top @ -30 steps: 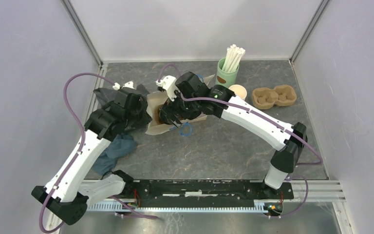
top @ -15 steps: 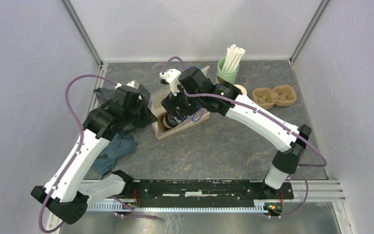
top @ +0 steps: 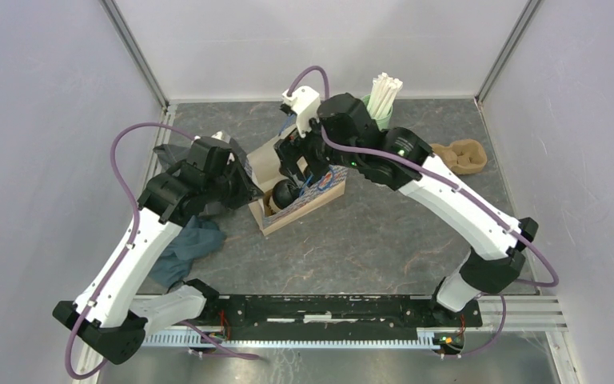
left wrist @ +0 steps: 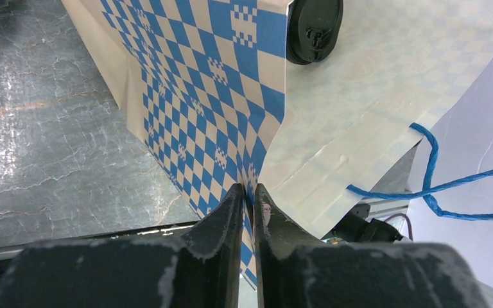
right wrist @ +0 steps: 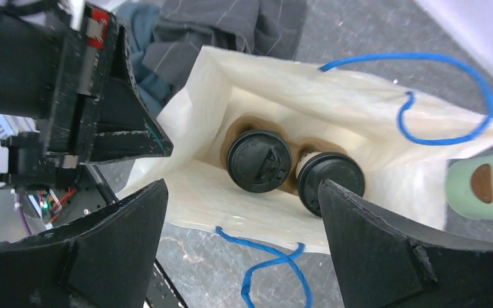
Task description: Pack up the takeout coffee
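- While the left gripper (left wrist: 249, 192) pinches the checked bag (left wrist: 218, 96) by its rim, the right gripper (right wrist: 242, 189) hovers over the mouth, jaws wide, empty.
- Both coffee cups (right wrist: 259, 160) sit lidded in a pulp carrier (right wrist: 241, 125) on the bag's floor.
- Packing looks near done; next likely calls for lifting clear and releasing the rim without tipping.
- Grey stone-look table (top: 384, 240): cloth (top: 188, 244) at 8 o'clock, spare carrier (top: 464, 156) at 2, straw cup (right wrist: 481, 183) at 1; pale walls beyond.
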Tool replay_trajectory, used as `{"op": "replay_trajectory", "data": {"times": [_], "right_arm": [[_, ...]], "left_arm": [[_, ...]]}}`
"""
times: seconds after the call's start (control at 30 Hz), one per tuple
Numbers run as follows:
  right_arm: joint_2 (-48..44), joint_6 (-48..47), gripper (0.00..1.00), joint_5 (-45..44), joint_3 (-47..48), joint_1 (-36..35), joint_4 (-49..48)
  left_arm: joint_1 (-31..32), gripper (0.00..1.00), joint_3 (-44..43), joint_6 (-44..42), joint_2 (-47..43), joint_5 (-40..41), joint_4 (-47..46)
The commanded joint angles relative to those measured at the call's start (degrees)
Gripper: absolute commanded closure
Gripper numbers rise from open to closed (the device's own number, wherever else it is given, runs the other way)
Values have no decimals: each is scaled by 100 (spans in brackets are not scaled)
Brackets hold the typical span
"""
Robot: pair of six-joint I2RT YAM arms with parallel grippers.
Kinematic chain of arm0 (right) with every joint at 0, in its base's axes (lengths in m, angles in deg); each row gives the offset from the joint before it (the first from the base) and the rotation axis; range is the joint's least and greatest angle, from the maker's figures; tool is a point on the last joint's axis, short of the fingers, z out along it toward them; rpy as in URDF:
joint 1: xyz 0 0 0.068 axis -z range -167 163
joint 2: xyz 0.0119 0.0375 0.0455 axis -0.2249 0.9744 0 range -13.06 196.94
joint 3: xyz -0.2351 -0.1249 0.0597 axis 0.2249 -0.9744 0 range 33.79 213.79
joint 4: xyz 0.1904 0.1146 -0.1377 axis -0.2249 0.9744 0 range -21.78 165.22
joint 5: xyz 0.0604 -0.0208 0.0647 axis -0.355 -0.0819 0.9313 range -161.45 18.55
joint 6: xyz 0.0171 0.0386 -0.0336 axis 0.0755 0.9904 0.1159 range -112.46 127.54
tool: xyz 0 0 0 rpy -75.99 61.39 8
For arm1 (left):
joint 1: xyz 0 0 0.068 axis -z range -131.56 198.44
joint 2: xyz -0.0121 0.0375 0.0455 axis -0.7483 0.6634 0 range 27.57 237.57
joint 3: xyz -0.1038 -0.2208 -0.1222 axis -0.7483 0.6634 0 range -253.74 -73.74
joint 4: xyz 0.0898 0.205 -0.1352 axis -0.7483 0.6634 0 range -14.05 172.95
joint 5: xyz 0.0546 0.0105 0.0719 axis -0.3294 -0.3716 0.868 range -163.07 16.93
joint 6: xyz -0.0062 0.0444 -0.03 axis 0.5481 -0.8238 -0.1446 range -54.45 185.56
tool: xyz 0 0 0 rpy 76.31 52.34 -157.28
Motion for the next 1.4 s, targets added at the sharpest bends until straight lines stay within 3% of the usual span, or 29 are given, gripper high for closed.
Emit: {"op": "replay_trajectory", "data": {"times": [0.0, 0.37, 0.7, 0.9, 1.03, 1.2, 1.37], "right_arm": [[-601, 117, 5, -498, 275, 37, -487], [-1460, 18, 2, -1406, -356, 199, -808], [-1742, 67, 2, -1672, -805, 309, -792], [-1445, 281, 2, -1890, -460, 947, -588], [-1198, 453, 2, -1324, -492, 2027, -793], [-891, 888, 16, -300, -950, 3349, -1661], [-314, 946, 24, 182, -1334, 3899, -2577]], "left_arm": [[-14, 82, -240, 231, -48, 18, -183], [-18, 90, -536, 301, 189, -251, -536], [-18, 89, -286, 425, 78, -304, -623], [-16, 70, -168, 354, -80, -171, -385], [-18, 64, -92, 284, -208, -61, -252], [-18, 52, -316, 93, -423, 229, 65], [-18, 41, -504, -279, -735, 276, 88]]}}
